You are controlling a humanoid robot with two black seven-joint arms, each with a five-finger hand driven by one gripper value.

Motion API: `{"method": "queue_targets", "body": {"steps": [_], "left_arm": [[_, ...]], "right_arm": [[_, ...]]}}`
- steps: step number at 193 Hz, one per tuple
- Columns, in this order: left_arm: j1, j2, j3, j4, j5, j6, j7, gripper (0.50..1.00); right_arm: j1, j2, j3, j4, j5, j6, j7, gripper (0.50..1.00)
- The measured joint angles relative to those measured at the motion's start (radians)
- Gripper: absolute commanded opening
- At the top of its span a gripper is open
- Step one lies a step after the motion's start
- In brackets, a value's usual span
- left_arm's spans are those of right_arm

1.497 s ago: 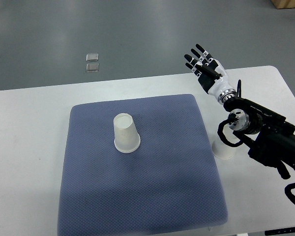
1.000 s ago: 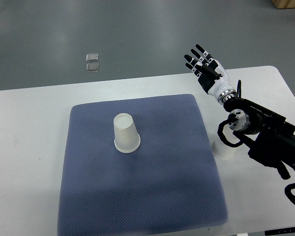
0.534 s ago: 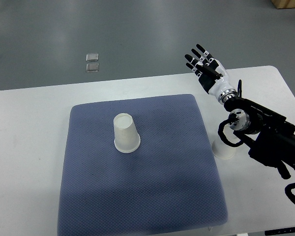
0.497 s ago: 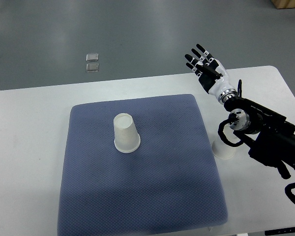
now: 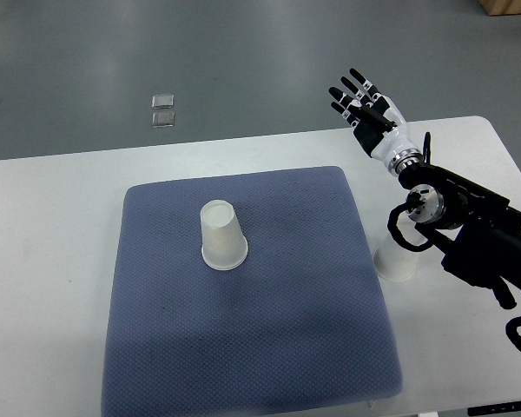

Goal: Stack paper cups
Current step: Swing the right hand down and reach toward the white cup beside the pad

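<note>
R hand up, empty; cups apart.
My R hand (image 5: 371,112) is splayed wide past table's (image 5: 52,208) far edge. One cup (image 5: 223,235) inverted mid-mat (image 5: 252,347); 2nd cup (image 5: 394,263) off mat's right edge, under my forearm.

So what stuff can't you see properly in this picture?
- Second paper cup, top view: the right arm covers its top, so whether it stands upright or upside down is unclear.
- Right arm: cut off by the right edge; only the right hand, fingers spread, shows fully.
- Left arm: not in view.
- Two small clear things on the floor: too small to identify.
</note>
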Motion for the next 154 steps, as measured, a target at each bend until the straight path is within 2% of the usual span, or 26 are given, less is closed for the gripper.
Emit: {"method": "queue_targets", "body": {"steps": [33, 57, 105, 154], "left_arm": [[0.0, 0.0, 0.0, 0.0, 0.0, 0.0, 0.0, 1.0], [0.0, 0.0, 0.0, 0.0, 0.0, 0.0, 0.0, 1.0], [0.0, 0.0, 0.0, 0.0, 0.0, 0.0, 0.0, 1.0], [0.0, 0.0, 0.0, 0.0, 0.0, 0.0, 0.0, 1.0]], "right_arm": [[0.033, -0.034, -0.015, 0.011, -0.024, -0.024, 0.0, 0.917], [0.051, -0.095, -0.018, 0.051, -0.141, -0.031, 0.0, 0.917], [0.062, -0.351, -0.045, 0.303, -0.528, -0.019, -0.012, 0.917], [0.102, -0.616, -0.207, 0.56, -0.798, 0.042, -0.015, 0.917]]}}
